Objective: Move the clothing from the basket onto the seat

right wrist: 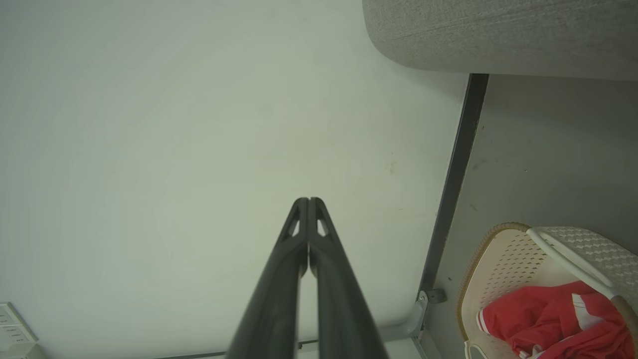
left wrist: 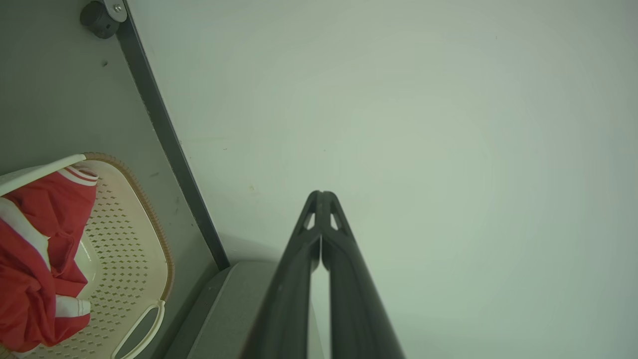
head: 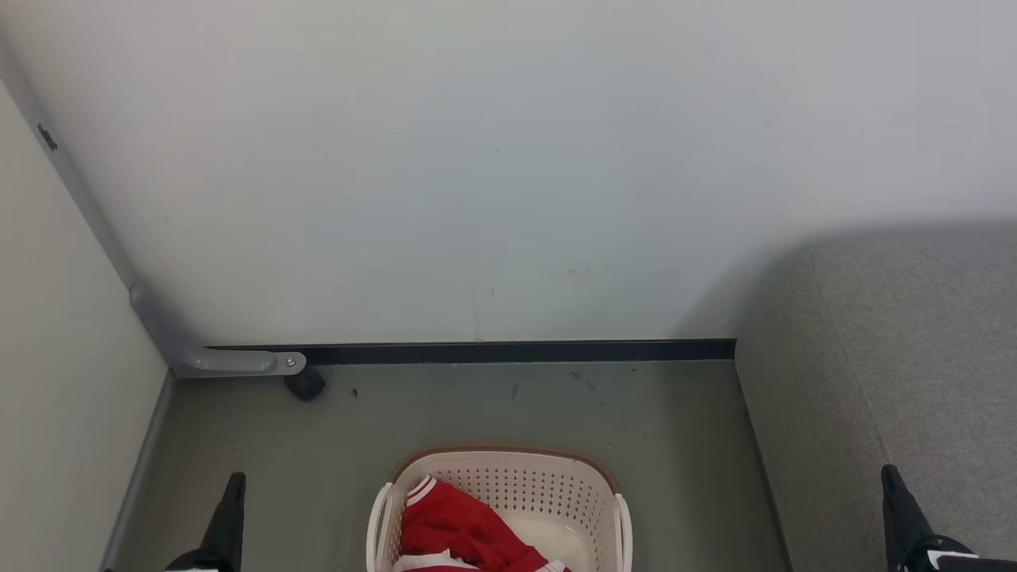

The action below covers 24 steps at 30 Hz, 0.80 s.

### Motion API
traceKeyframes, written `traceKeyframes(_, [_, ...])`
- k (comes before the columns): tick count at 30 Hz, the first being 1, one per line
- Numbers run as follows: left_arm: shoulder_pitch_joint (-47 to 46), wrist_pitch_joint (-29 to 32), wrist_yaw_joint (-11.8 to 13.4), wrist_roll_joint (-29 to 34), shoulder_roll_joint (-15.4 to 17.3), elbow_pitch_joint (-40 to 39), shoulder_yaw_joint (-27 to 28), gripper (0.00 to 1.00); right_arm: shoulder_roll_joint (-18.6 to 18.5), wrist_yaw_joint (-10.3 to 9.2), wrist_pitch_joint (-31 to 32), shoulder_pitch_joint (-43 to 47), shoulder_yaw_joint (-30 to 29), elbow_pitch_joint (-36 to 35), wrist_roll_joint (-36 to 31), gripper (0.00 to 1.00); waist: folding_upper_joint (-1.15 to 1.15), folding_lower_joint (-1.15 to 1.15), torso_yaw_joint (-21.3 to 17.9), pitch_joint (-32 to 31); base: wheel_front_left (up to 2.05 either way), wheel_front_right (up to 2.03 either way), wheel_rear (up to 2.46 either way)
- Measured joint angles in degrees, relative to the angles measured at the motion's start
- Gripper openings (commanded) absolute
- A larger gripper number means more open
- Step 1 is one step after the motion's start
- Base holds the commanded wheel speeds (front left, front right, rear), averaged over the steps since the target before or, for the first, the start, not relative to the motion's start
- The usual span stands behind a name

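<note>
Basket (head: 508, 457) sits on the grey floor (head: 318, 453) at the bottom middle of the head view, a little out from the white wall (head: 508, 159) and not touching it. It's cream plastic with holes all over the sides, a brown rim and a handle on each side. The clothing (head: 453, 524) is bunched up inside it, bright red with white stripes and trim. It's piled more toward the robot's left half, so the pale bottom shows on the other half. Can't tell if it's one piece or two.

The seat (head: 914, 357) is off on the robot's right, a big grey woven cushion with a rounded corner, backed up against the wall. It's near the basket, with a strip of floor between them.

Left tool (head: 236, 479) pokes up at the lower left over the floor, apart from the basket. Its wrist view shows both dark fingers pressed together at the tips, fully closed, gripping nothing. Right tool (head: 889, 473) pokes up at the lower right in front of the seat's fabric, also tip to tip and holding nothing.

A dark skirting strip (head: 508, 351) runs along the foot of the wall. At the left corner there's a grey bracket (head: 206, 359) with a small black foot (head: 305, 385) just beside it.
</note>
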Motion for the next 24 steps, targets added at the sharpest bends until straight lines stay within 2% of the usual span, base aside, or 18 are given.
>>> traceKeyframes(24, [0.00, 0.00, 0.00, 0.00, 0.00, 0.00, 0.00, 0.00, 0.00, 0.00, 0.00, 0.00, 0.00, 0.00, 0.00, 0.00, 0.00, 0.00, 0.00, 0.00, 0.00, 0.00, 0.00])
